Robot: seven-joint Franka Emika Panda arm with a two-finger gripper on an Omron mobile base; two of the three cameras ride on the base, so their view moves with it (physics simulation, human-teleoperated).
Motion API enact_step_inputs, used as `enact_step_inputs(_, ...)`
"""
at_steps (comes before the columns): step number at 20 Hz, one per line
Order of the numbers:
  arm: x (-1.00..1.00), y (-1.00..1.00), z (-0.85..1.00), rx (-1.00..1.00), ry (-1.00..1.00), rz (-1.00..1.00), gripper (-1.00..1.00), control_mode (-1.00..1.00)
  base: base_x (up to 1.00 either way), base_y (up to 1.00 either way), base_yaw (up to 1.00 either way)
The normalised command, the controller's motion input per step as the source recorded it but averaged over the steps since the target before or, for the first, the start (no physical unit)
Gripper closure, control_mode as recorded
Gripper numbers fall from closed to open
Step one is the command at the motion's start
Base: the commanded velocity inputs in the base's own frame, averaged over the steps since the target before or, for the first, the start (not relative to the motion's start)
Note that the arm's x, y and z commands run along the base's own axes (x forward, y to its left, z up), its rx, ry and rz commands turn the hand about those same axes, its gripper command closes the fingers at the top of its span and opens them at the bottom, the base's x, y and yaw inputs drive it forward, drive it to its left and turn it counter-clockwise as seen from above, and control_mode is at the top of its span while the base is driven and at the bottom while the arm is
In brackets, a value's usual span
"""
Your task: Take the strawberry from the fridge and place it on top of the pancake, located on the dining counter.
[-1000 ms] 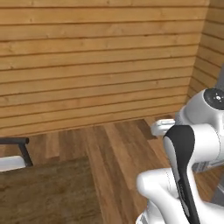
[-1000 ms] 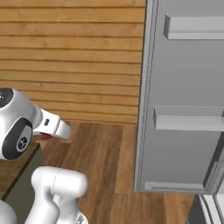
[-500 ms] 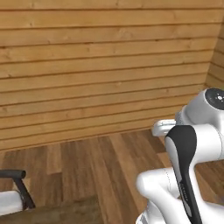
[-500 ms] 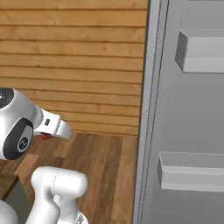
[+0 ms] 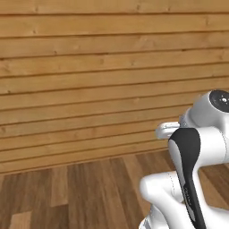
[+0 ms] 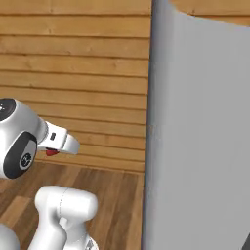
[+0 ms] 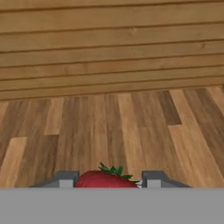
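Right, the white arm's two-finger gripper [image 7: 107, 180] is pinching the small dark red strawberry [image 7: 106, 178] with its green leafy top, carried above the brown plank floor [image 7: 109, 127]. Light grey fridge [image 6: 200, 141] stands close on the right, against the wooden slat wall [image 5: 89, 80].

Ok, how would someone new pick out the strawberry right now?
Find the wooden plank wall and the floor below it. In front, the gripper holds the strawberry between its grey fingers: the one red thing, topped with green leaves.
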Motion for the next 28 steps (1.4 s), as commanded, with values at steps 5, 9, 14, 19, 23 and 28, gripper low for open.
enact_step_inputs(5,0.00,0.00,0.00,0.00,0.00,0.00,1.00,1.00,1.00,0.00,0.09)
enact_step_inputs(9,0.00,0.00,0.00,0.00,0.00,0.00,1.00,1.00,1.00,0.21,0.47)
enact_step_inputs(14,0.00,0.00,0.00,0.00,0.00,0.00,1.00,1.00,1.00,0.01,0.78)
enact_step_inputs(19,0.00,0.00,0.00,0.00,0.00,0.00,1.00,1.00,0.97,0.03,0.72)
enact_step_inputs(23,0.00,0.00,0.00,0.00,0.00,0.00,1.00,1.00,0.99,0.03,0.70)
enact_step_inputs(28,0.00,0.00,0.00,0.00,0.00,0.00,1.00,1.00,0.95,0.05,0.72)
